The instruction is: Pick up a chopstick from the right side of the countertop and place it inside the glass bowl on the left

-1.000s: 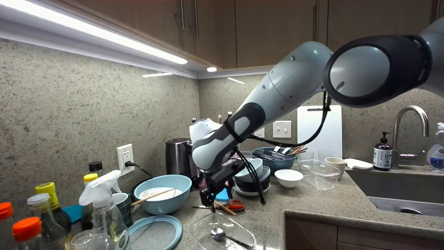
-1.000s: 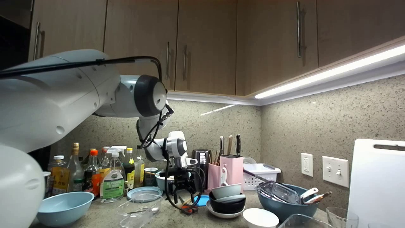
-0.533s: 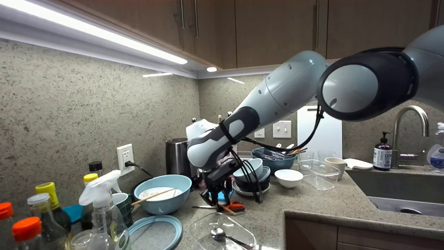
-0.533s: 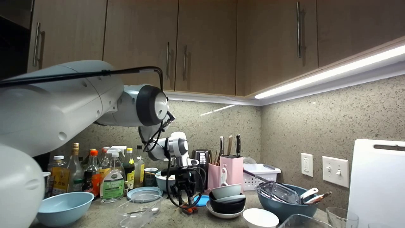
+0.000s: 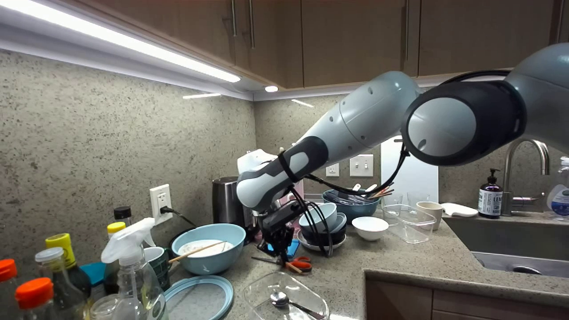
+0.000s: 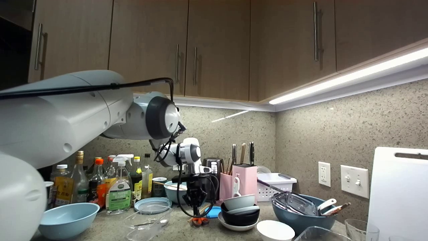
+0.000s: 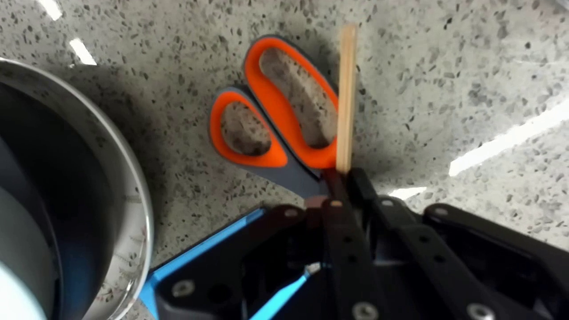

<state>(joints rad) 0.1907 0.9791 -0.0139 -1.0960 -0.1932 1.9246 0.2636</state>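
The bowl [image 5: 215, 262], pale blue with a whitish inside, stands beside the kettle; a thin stick [image 5: 191, 254] lies across its rim. In both exterior views my gripper [image 5: 282, 262] is down at the countertop to the right of that bowl. The wrist view shows the chopstick [image 7: 346, 98], a pale wooden stick, with the jaws closed on either side of it. Its far part reaches out past the fingertips along the orange scissors; the rest is hidden under the gripper [image 7: 346, 175].
Orange-handled scissors [image 7: 284, 102] lie against the chopstick. A flat blue item [image 6: 214, 212] and stacked bowls [image 5: 323, 226] are close by. A clear container with a spoon [image 5: 280, 298] sits in front, a blue lid [image 5: 227, 294] beside it. The kettle [image 5: 227, 200] stands behind.
My arm has come down slightly and the gripper has closed from wide open onto the chopstick. The scissors have shifted a little on the countertop.
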